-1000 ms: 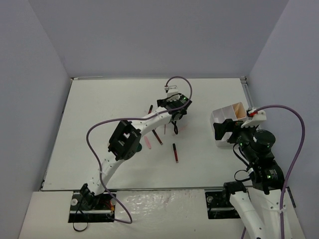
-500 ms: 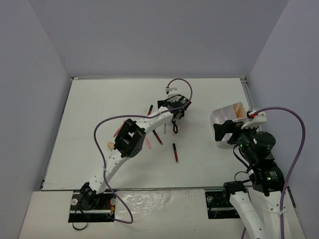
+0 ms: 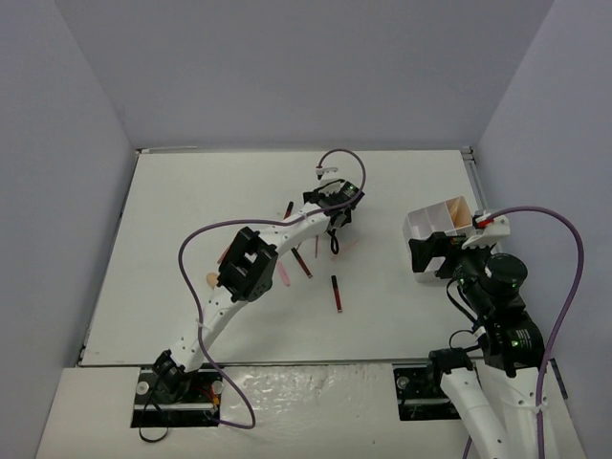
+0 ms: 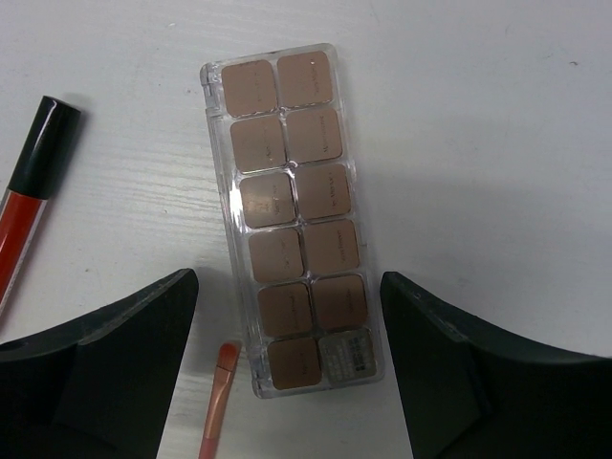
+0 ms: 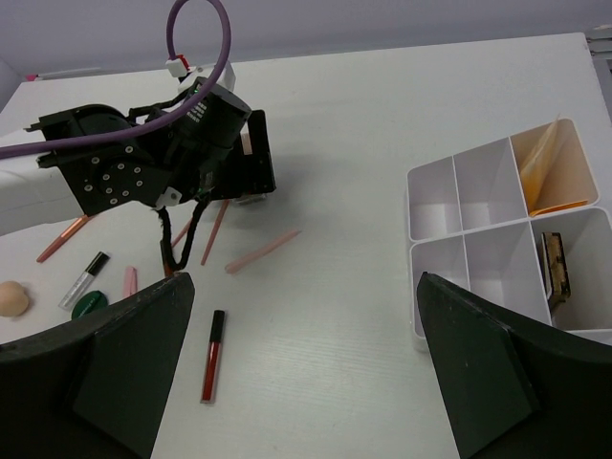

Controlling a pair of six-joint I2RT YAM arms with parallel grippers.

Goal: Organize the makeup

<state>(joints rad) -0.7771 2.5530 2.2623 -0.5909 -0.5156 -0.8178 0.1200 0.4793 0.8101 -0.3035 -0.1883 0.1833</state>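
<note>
Up close, the long rectangular eyeshadow palette of clear plastic (image 4: pixel 292 225) has a glossy, see-through case that catches light along its edges. Its eleven brown pans look matt and powdery. The white table top (image 4: pixel 478 143) under it is matt with a faint grain, like painted wood. The fingers (image 4: pixel 115 354) of the left gripper (image 4: pixel 290 282) are black plastic, dull and slightly rough. The red lip-gloss tube with the black cap (image 4: pixel 29 201) shines, the cap most of all. The white six-compartment tray (image 5: pixel 432 206) is smooth plastic with a soft sheen. The round beige sponge (image 5: pixel 11 298) looks soft and matt, and the purple cable (image 5: pixel 201 29) looks smooth and rubbery.
</note>
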